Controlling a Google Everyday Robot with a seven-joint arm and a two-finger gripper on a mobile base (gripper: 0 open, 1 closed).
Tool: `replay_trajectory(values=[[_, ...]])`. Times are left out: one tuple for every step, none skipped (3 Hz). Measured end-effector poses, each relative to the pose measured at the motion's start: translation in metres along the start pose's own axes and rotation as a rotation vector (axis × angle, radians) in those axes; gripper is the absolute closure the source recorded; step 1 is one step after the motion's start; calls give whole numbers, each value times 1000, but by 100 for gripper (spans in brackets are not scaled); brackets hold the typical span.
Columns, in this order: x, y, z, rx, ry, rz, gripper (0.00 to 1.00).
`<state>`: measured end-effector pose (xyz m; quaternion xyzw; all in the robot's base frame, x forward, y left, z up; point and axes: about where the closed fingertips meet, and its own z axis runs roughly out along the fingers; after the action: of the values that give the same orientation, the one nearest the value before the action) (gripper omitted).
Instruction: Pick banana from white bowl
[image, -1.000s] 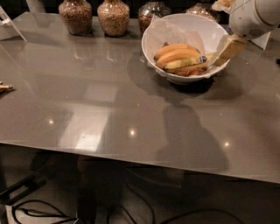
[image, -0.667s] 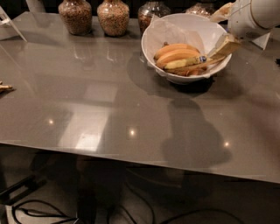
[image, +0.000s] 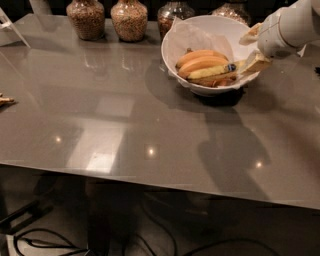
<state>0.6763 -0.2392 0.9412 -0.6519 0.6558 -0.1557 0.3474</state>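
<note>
The white bowl (image: 172, 47) stands at the back right of the grey table, lined with white paper. In it lies the pale-yellow banana (image: 212, 73) with a blue sticker, in front of two plumper orange bananas (image: 200, 60). My gripper (image: 254, 50) is at the bowl's right rim, on a white arm coming in from the right. Its two tan fingers (image: 258, 63) are spread apart, one above the rim and one low beside the banana's right end. Nothing shows between them.
Several brown-filled glass jars (image: 129, 20) line the table's back edge, left of and behind the bowl. A white object (image: 10, 27) is at the far left corner and a small item (image: 5, 100) lies at the left edge. Cables lie on the floor below.
My gripper has shifted slightly down and left, closer to the bowl's right rim. The bananas and bowl have not moved.
</note>
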Motion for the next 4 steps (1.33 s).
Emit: replay_trajectory(values=[[6, 5, 19, -31, -8, 3, 45], [5, 8, 36, -49, -23, 3, 48], [5, 7, 51, -54, -30, 6, 48], [7, 11, 60, -68, -29, 14, 48]])
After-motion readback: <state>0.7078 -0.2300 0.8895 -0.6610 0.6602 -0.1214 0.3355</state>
